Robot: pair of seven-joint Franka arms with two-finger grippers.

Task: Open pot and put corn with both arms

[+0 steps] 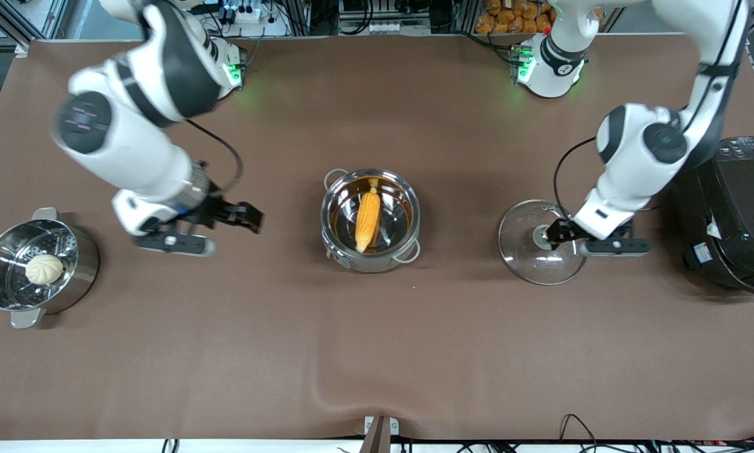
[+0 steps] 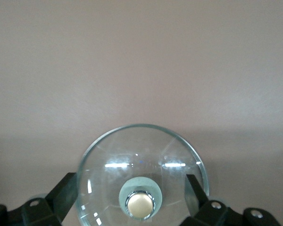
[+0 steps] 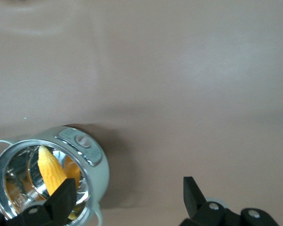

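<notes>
The steel pot [image 1: 415, 221] stands uncovered mid-table with the yellow corn [image 1: 368, 220] lying inside it. Its glass lid [image 1: 521, 251] lies flat on the table toward the left arm's end. My left gripper [image 1: 548, 234] is high over the lid, open, with a finger on each side of the knob and not touching it. In the left wrist view the lid [image 2: 108, 179], its knob [image 2: 140, 205] and the left gripper [image 2: 131, 178] show. My right gripper [image 1: 251, 217] is open and empty, over the table between the steamer pot and the pot. The right wrist view shows the right gripper [image 3: 129, 181], the pot [image 3: 96, 174] and the corn [image 3: 52, 172].
A steel steamer pot [image 1: 75, 277] holding a white bun [image 1: 43, 269] stands at the right arm's end. A big black cooker [image 1: 735, 214] stands at the left arm's end, beside the lid. The brown cloth wrinkles near the front edge.
</notes>
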